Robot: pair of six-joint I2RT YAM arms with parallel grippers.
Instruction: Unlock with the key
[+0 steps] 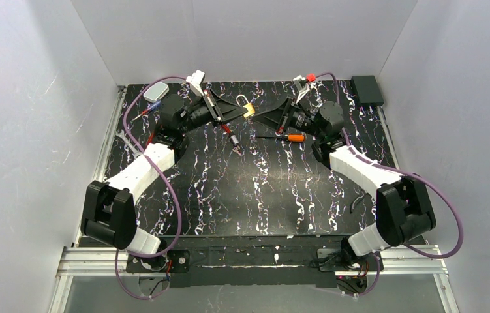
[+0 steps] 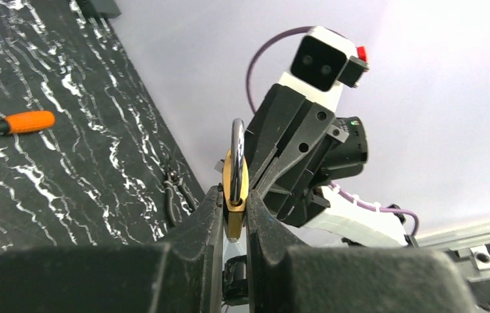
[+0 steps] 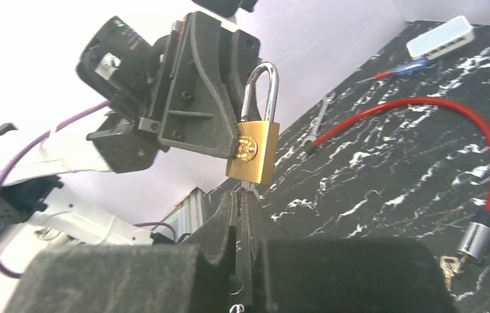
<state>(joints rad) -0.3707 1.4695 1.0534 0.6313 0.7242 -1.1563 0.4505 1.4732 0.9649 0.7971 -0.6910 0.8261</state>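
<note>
My left gripper (image 1: pixel 242 112) is shut on the small brass padlock (image 1: pixel 248 107) and holds it in the air above the far middle of the table, shackle up. In the left wrist view the padlock (image 2: pixel 235 179) sits edge-on between my fingers (image 2: pixel 211 215). My right gripper (image 1: pixel 263 117) faces it from the right, shut on the tiny silvery key (image 3: pixel 250 190). In the right wrist view the key's tip meets the underside of the padlock (image 3: pixel 253 151). How deep the key sits is hidden.
A red cable lock (image 1: pixel 232 137) lies under the grippers, and in the right wrist view a small key shows at its metal end (image 3: pixel 474 241). An orange-handled screwdriver (image 1: pixel 292 137) lies right of it. A white box (image 1: pixel 156 90) and a blue-handled screwdriver (image 1: pixel 144 112) lie far left, and a black box (image 1: pixel 366 88) far right.
</note>
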